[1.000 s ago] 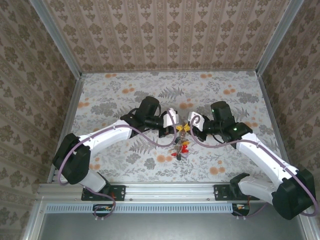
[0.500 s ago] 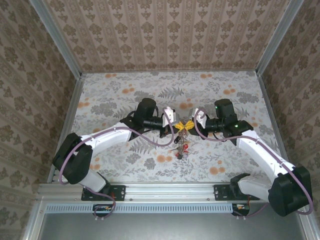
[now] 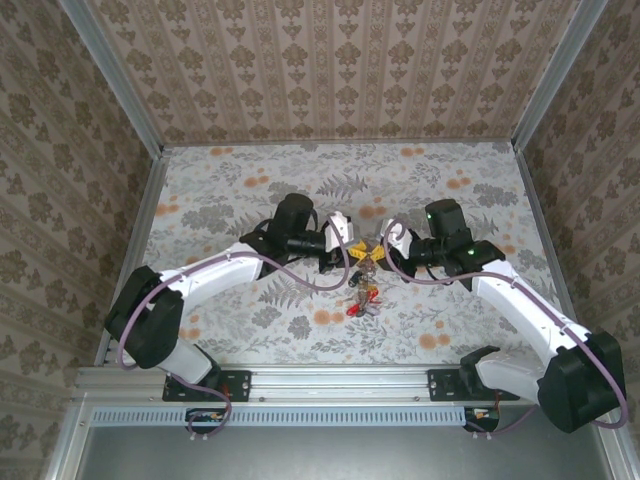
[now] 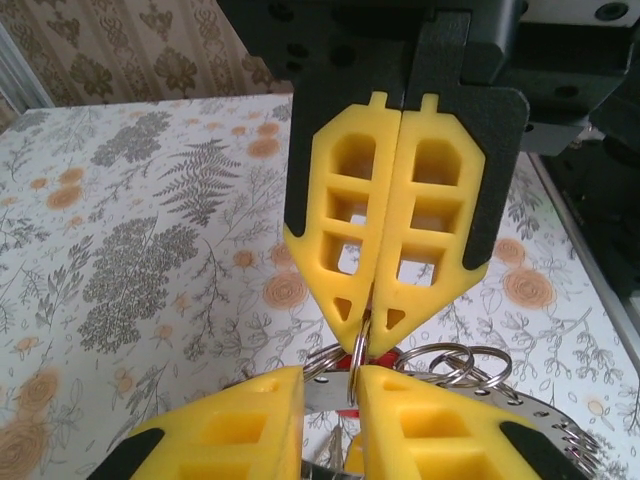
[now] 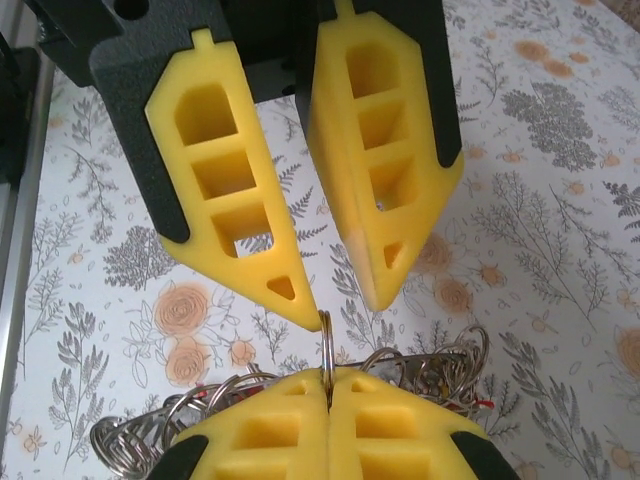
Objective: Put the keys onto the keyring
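Nearly touching left pincer [image 5: 342, 308], right pincer [image 4: 367, 338] nips ring [image 4: 356, 352].

A small ring [image 5: 325, 340] sits between the right fingers [image 5: 265, 432], with the left fingers [image 5: 385, 150] opposite.

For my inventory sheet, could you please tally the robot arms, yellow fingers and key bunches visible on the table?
Robot arms: 2, left arm and right arm.
Yellow fingers: 4, a left pair and a right pair.
Bunch of keys: 1.
Total: 7.
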Controlling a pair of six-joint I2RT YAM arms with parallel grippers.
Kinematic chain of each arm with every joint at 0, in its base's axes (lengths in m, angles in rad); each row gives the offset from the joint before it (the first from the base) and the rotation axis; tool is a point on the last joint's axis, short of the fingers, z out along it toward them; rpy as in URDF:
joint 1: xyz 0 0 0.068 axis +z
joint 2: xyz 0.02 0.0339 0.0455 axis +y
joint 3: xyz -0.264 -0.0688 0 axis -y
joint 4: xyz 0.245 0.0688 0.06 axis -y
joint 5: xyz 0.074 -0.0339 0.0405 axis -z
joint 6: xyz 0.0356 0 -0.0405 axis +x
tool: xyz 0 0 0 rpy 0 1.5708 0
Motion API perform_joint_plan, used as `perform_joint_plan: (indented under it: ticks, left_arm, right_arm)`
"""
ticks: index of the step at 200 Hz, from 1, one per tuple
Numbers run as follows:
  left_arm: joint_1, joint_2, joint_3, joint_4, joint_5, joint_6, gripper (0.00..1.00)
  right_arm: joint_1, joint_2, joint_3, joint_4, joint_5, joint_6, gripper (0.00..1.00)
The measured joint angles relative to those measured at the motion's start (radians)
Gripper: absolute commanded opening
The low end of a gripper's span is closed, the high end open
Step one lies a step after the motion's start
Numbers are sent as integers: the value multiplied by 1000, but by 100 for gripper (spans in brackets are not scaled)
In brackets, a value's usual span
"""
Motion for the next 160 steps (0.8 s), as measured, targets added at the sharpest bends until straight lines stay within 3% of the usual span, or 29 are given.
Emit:
perform_joint_plan:
  ticks: [110, 140, 160]
  left_arm:
    - [-16, 13, 97, -199, -45, 108, 17]
    - [-19, 22, 111, -216, -35, 121, 0]
    - [-19, 22, 111, -220, -24, 119, 0]
  right_arm:
    - [55, 0, 50, -48, 77, -32, 0]
    - [61, -6, 50, -48, 98, -37, 0]
    - [62, -13, 50, -48, 105, -36, 2]
